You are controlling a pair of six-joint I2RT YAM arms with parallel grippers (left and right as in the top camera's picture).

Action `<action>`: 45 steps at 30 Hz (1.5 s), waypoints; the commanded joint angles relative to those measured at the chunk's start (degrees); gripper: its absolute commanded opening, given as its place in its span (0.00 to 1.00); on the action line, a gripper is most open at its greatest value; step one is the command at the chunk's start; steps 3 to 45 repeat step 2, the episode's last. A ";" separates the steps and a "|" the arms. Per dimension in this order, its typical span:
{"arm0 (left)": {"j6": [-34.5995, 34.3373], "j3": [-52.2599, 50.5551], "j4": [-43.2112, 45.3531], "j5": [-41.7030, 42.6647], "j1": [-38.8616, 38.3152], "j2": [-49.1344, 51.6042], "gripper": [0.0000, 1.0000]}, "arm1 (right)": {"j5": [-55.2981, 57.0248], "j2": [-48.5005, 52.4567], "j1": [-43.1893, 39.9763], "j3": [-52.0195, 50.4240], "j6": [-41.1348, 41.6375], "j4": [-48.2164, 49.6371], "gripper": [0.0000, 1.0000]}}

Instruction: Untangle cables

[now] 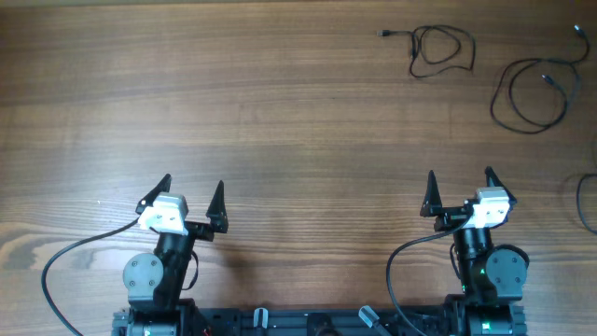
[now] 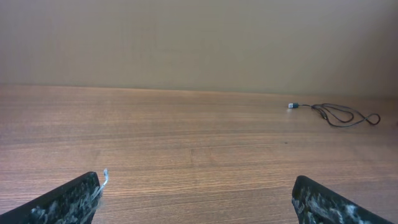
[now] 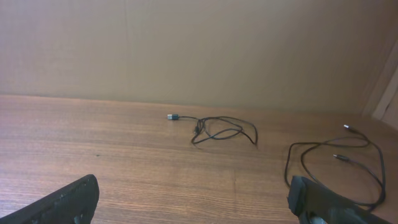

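Three separate thin black cables lie at the table's far right. In the overhead view a small loop is at top centre-right, a larger loop sits to its right, and a third cable is cut off by the right edge. My left gripper stands open over bare wood at the near left; the left wrist view shows the small loop's plug far ahead to the right. My right gripper is open at the near right, with the small loop ahead and the larger loop by its right finger.
The wooden table stretches wide between the arms and the far edge. Thick black arm cables curl beside each base near the front edge. A plain wall rises behind the table.
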 commanded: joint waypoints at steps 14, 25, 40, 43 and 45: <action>0.48 -0.68 0.26 -0.55 -0.28 -0.15 1.00 | -0.70 -0.79 0.02 -0.07 -0.44 0.11 1.00; 0.48 -0.68 0.26 -0.55 -0.28 -0.15 1.00 | -0.70 -0.79 0.02 -0.07 -0.44 0.11 1.00; 0.48 -0.68 0.26 -0.55 -0.28 -0.15 1.00 | -0.70 -0.79 0.02 -0.07 -0.44 0.11 1.00; 0.48 -0.68 0.26 -0.55 -0.28 -0.15 1.00 | -0.70 -0.79 0.02 -0.07 -0.44 0.11 1.00; 0.48 -0.68 0.26 -0.55 -0.28 -0.15 1.00 | -0.70 -0.79 0.02 -0.07 -0.44 0.11 1.00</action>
